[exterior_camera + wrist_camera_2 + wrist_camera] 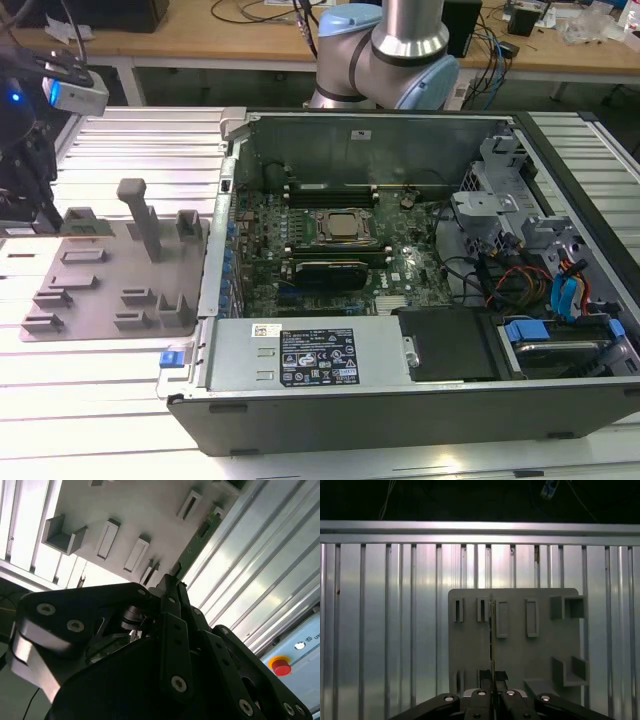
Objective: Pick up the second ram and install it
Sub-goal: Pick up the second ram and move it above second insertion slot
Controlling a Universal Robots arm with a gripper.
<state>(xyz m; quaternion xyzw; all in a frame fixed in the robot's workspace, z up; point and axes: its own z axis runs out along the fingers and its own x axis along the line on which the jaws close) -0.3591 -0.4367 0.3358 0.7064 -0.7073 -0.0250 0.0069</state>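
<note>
My gripper is shut on the second ram, a thin green stick seen edge-on between the black fingers. In the second wrist view the ram reaches out from the gripper toward the grey slotted holder. The exterior view shows the gripper at the far left, over the holder's far left end. Whether the stick's end still sits in a holder slot, I cannot tell.
The open computer case lies to the exterior view's right of the holder, with the motherboard, the metal CPU socket, memory slots behind it and a black card in front. Cables and drive bays crowd the right end.
</note>
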